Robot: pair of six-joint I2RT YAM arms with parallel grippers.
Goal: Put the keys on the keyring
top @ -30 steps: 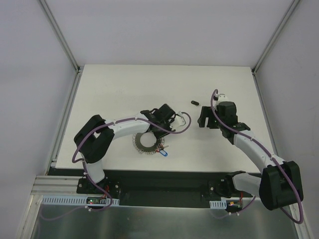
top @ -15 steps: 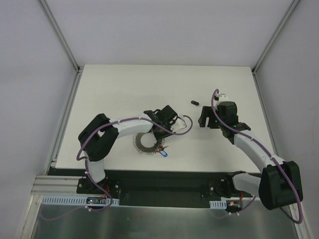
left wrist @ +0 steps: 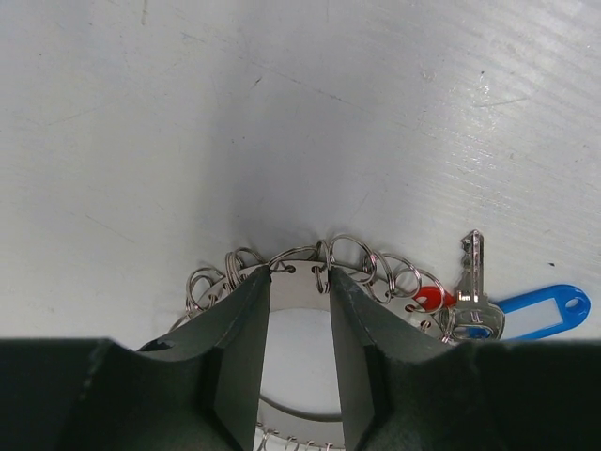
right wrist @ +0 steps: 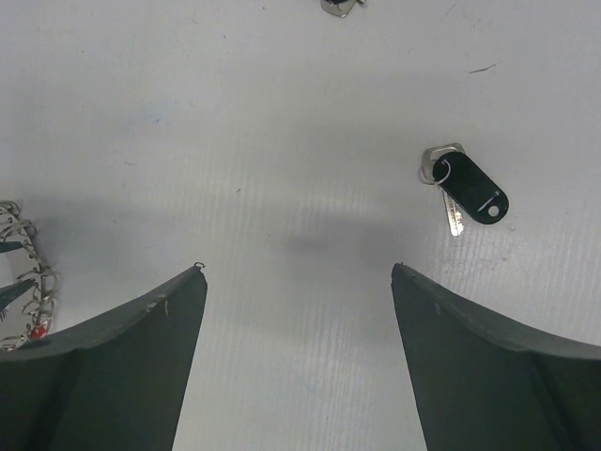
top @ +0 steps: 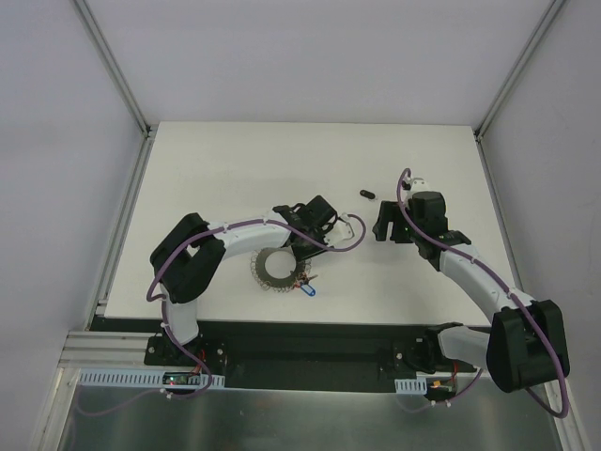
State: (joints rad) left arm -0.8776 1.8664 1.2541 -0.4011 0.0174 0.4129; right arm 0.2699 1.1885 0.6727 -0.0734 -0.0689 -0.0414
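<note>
The keyring (top: 278, 271) is a flat grey ring with wire loops, lying on the table. In the left wrist view its far rim (left wrist: 299, 287) shows between my fingers, with a red tag (left wrist: 430, 299) and a blue tag (left wrist: 547, 310). My left gripper (left wrist: 299, 274) hovers over that rim, jaws a narrow gap apart and holding nothing; from above it (top: 302, 248) is at the ring's upper right. One black oblong key (top: 367, 194) lies up and left of my right gripper (top: 379, 225). In the right wrist view it (right wrist: 470, 191) lies ahead and to the right of the wide-open, empty right gripper (right wrist: 296, 268). A second black key is not in view.
A silver key (left wrist: 474, 282) hangs on the ring beside the blue tag. A small metal piece (right wrist: 340, 5) is cut off at the top edge of the right wrist view. The ring's edge (right wrist: 26, 282) shows at that view's left. The table (top: 235, 169) is white, with walls on three sides.
My left arm has shifted a little to the right over the ring. The right arm, the ring and the black key have not visibly moved.
</note>
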